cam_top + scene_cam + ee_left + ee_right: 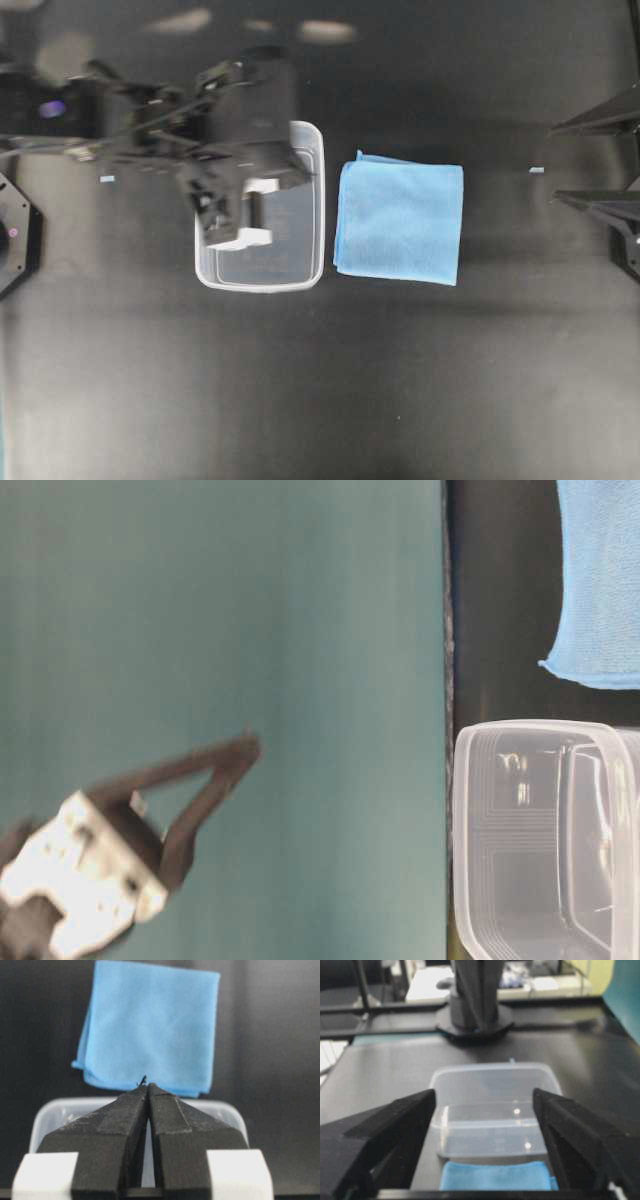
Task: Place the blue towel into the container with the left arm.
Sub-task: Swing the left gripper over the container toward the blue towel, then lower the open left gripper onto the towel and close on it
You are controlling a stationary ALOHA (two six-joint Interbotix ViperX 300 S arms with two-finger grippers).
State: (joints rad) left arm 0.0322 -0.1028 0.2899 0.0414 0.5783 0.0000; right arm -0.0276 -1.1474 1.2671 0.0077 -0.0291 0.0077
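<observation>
From the overhead view I read the black table [400, 400] as the largest element, matte and dark, with soft light reflections along its far edge. The left arm [180, 130] extends from the left side and hangs over the container [310, 275], masking most of the tub's left half. The container sits just beside the blue towel [400, 222]; a narrow strip of table separates them. The towel lies flat, folded, outside the tub.

The left wrist view supplies what the overhead view hides: the left gripper [148, 1085] has its fingers pressed together at the tips, holding nothing, with the container rim [220, 1107] below it and the towel [150, 1025] beyond.

The right wrist view shows the right gripper [484, 1105] with jaws spread wide, empty, framing the container [495, 1110] and the towel's near edge [495, 1177]. Only this view shows the room: an arm base [475, 1020] and cluttered benches [520, 982] behind.

The table-level view adds a teal wall [220, 630] and a blurred finger of the left gripper [200, 780].
</observation>
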